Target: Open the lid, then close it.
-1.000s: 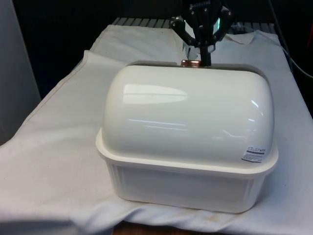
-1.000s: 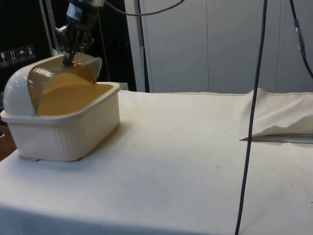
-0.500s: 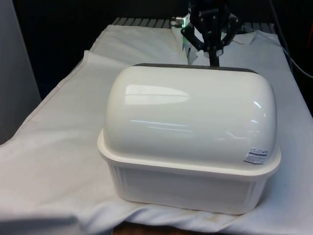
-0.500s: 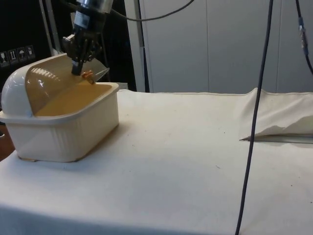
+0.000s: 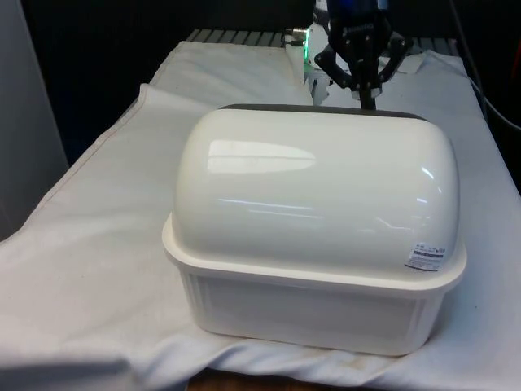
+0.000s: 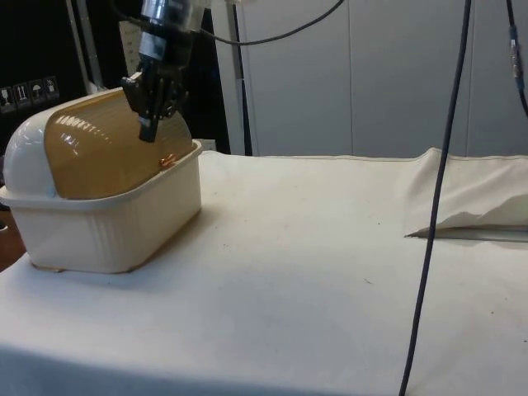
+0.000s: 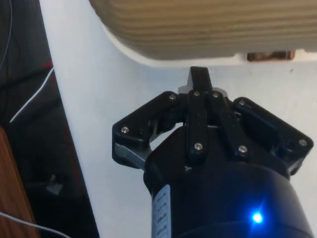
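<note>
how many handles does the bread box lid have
1: a small copper handle at the lower edge of the tan roll-top lid, just above the bread box's front rim, below the gripper. The box hides its front from the front view.

— Any writing I can read here?

— No. My bread box carries a small white sticker low on its domed shell, on the front view's right, with print too fine to make out.

— Anything else?

— Small handling-symbol labels on the dark surface behind the box in the side view; no words legible.
</note>
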Controlling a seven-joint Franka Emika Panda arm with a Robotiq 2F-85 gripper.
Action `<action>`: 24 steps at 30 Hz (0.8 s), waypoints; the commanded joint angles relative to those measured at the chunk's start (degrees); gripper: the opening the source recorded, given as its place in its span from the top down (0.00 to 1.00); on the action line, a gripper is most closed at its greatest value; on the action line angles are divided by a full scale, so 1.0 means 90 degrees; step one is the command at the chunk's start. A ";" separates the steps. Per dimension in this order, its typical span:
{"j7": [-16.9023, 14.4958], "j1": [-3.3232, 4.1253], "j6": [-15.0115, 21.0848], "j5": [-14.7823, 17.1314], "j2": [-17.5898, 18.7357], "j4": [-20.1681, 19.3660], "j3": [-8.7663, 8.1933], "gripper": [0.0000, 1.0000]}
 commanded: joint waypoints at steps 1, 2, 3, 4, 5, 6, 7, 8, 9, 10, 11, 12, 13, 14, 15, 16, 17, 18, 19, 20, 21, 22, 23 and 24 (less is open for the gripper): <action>-0.0019 -0.0013 -0.0057 0.0102 -0.0108 -0.0102 0.0038 1.00; -0.0013 -0.0006 -0.0083 0.0095 -0.0153 -0.0146 0.0038 1.00; -0.0006 -0.0006 -0.0146 0.0083 -0.0248 -0.0242 0.0025 1.00; -0.0006 -0.0006 -0.0178 0.0070 -0.0306 -0.0299 0.0025 1.00; 0.0000 0.0000 -0.0166 0.0013 -0.0242 -0.0236 0.0000 1.00; 0.0000 0.0000 -0.0204 0.0064 -0.0357 -0.0350 0.0019 1.00; 0.0000 0.0000 -0.0229 0.0057 -0.0407 -0.0401 0.0013 1.00; 0.0000 0.0000 -0.0267 0.0051 -0.0471 -0.0465 0.0013 1.00; 0.0000 0.0000 -0.0286 0.0038 -0.0528 -0.0522 0.0013 1.00; 0.0000 0.0000 -0.0306 0.0032 -0.0579 -0.0573 0.0006 1.00; 0.0000 0.0000 -0.0331 0.0025 -0.0630 -0.0624 0.0006 1.00; -0.0006 0.0000 -0.0382 0.0019 -0.0751 -0.0745 0.0000 1.00; -0.0013 0.0000 -0.0401 0.0013 -0.0802 -0.0789 0.0000 1.00; -0.0013 0.0000 -0.0363 0.0013 -0.0719 -0.0713 0.0000 1.00; -0.0019 -0.0006 -0.0420 0.0006 -0.0847 -0.0834 0.0000 1.00; -0.0019 -0.0006 -0.0433 -0.0013 -0.0904 -0.0891 -0.0006 1.00; -0.0019 -0.0006 -0.0458 -0.0045 -0.0999 -0.0980 -0.0019 1.00; -0.0019 -0.0006 -0.0458 -0.0045 -0.0999 -0.0980 -0.0019 1.00; -0.0019 -0.0013 -0.0484 -0.0089 -0.1101 -0.1089 -0.0032 1.00; -0.0013 -0.0013 -0.0497 -0.0115 -0.1152 -0.1140 -0.0038 1.00; -0.0006 -0.0013 -0.0503 -0.0140 -0.1203 -0.1190 -0.0038 1.00; -0.0006 -0.0019 -0.0503 -0.0166 -0.1248 -0.1241 -0.0045 1.00; -0.0057 -0.0013 -0.0497 -0.0076 -0.1178 -0.1159 -0.0025 1.00; 0.0000 -0.0019 -0.0509 -0.0191 -0.1299 -0.1299 -0.0051 1.00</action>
